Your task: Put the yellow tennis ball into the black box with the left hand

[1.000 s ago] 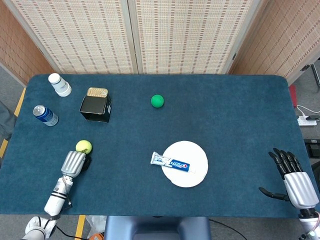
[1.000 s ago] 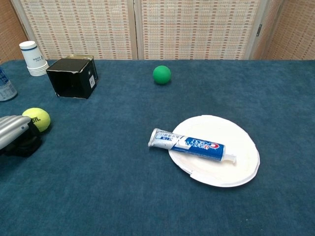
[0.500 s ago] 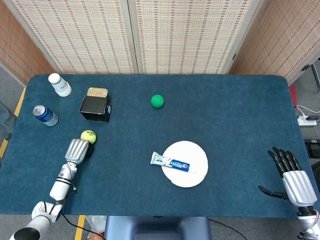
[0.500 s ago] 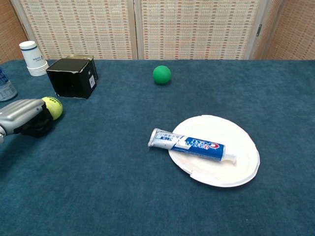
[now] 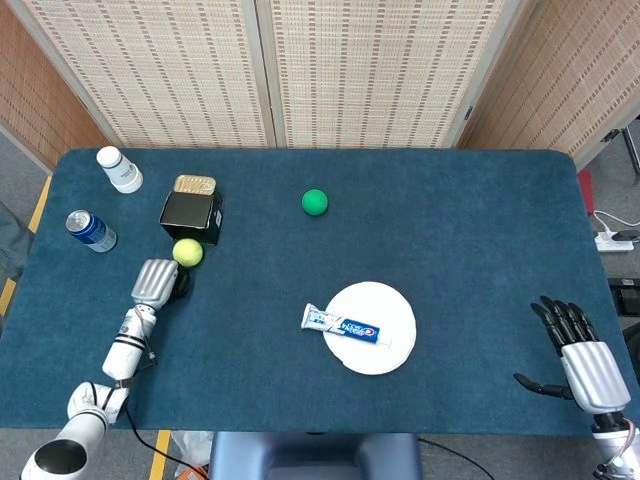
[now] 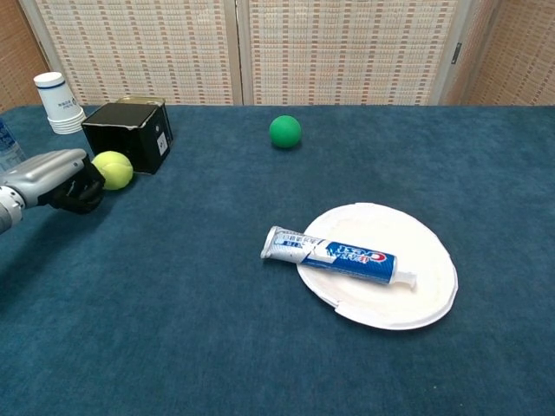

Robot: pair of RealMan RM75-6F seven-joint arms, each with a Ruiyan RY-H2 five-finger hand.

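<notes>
Fuzzy round tennis ball [image 5: 187, 252], square black box [image 5: 191, 216]

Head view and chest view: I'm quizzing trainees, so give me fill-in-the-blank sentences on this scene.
1. The tennis ball next to the left hand is ____ in colour.
2. The toothpaste tube lies partly on a white ____.
3. The ball lying alone on the table is ____.
Missing words: yellow; plate; green

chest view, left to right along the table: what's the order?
left hand → yellow tennis ball → green ball → toothpaste tube → paper plate. Skipped the paper cups and the black box, which overlap the hand and ball in x.
</notes>
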